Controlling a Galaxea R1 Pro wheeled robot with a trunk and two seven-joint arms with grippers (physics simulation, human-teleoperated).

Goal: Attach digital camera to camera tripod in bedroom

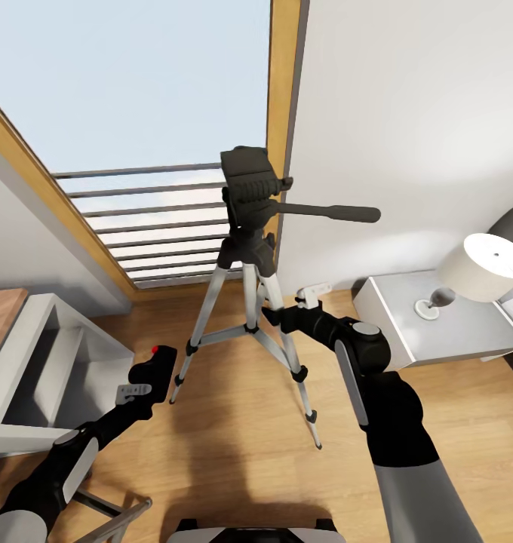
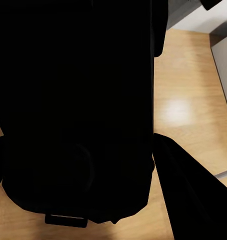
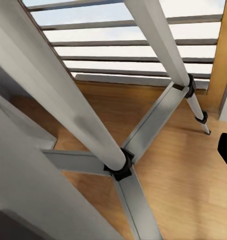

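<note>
Shelving (image 1: 38, 362) in grey-white stands at the far left of the head view, on the light wood floor (image 1: 234, 445) of the bedroom. Just to its right, low in that view, the left pincer (image 1: 145, 388) is clamped on the digital camera (image 1: 155, 371), held upright with its red button on top; the camera sits in the air, near the camera tripod's closest left foot but apart from it and well below the tripod head. In the left wrist view the camera (image 2: 78, 110) shows as a large black mass against the floor, with one black finger (image 2: 188, 195) beside it.

The camera tripod (image 1: 250, 302) stands on the floor in the middle, before the wood-framed window (image 1: 158, 113) with its railing (image 1: 166, 226). Its black head is bare and its long pan handle (image 1: 328, 212) points right. The right pincer (image 1: 275, 315) is at the tripod's right leg, just below the black hub; whether its fingers are spread or pressed on the leg cannot be told. The right wrist view shows the silver legs (image 3: 158, 45) and centre braces very close.

Further right, a grey nightstand (image 1: 430, 332) carries a white lamp (image 1: 479, 271).
</note>
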